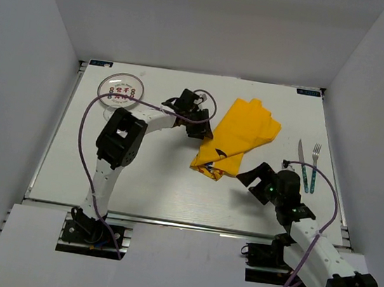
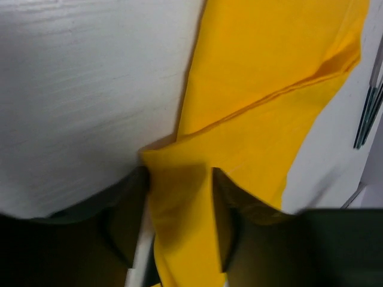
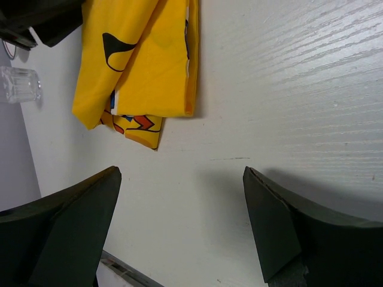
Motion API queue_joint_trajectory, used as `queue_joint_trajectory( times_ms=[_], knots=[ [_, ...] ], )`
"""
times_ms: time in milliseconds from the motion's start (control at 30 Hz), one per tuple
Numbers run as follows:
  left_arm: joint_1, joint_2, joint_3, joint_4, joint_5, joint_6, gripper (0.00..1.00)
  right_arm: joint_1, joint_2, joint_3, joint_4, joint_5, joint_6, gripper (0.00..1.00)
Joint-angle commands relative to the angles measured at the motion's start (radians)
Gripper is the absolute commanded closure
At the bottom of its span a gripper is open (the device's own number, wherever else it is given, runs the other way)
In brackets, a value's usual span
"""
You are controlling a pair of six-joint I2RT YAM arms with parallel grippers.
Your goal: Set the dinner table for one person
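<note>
The dinner table (image 1: 158, 181) is a large white planked top. A folded yellow cartoon-printed cloth mat (image 1: 239, 135) lies crumpled at its middle right. My left gripper (image 1: 200, 127) is closing on the mat's left edge; in the left wrist view the yellow cloth (image 2: 179, 203) runs between the fingers. My right gripper (image 1: 253, 176) is open and empty, just right of the mat's near corner (image 3: 137, 128). A knife (image 1: 301, 161) and fork (image 1: 313, 166) with teal handles lie at the right. A clear plate (image 1: 121, 88) sits at the far left.
A clear glass (image 3: 19, 85) shows at the left edge of the right wrist view. The metal rail edge (image 1: 168, 219) runs along the table's near side. Grey walls enclose the table on three sides.
</note>
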Motion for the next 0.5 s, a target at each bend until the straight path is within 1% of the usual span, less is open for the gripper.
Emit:
queue_joint_trajectory(
  times_ms=[0, 67, 167, 200, 233, 333, 367, 467],
  knots=[
    [-0.016, 0.011, 0.021, -0.032, -0.031, 0.006, 0.50, -0.006, -0.025, 0.027, -0.019, 0.004, -0.023, 0.12],
    [-0.016, 0.009, 0.007, -0.023, -0.028, 0.006, 0.59, -0.004, -0.030, 0.038, -0.025, 0.006, -0.027, 0.11],
    [-0.016, -0.008, -0.004, -0.030, -0.048, 0.006, 0.69, -0.004, -0.018, 0.051, -0.021, -0.002, -0.036, 0.11],
    [-0.016, -0.017, -0.005, -0.037, -0.054, 0.006, 0.76, -0.004, -0.007, 0.052, -0.019, -0.003, -0.037, 0.11],
    [-0.016, -0.038, -0.005, -0.044, -0.063, 0.006, 0.80, -0.001, 0.001, 0.053, -0.013, -0.005, -0.037, 0.11],
    [-0.025, -0.087, -0.001, -0.064, -0.090, 0.006, 0.81, -0.001, 0.047, 0.038, 0.045, -0.026, -0.030, 0.11],
    [-0.026, -0.101, -0.002, -0.067, -0.101, 0.004, 0.82, 0.000, 0.083, 0.018, 0.111, -0.057, -0.014, 0.11],
    [-0.026, -0.147, -0.008, -0.058, -0.097, 0.003, 0.81, 0.002, 0.160, -0.007, 0.214, -0.106, 0.022, 0.11]
  ],
)
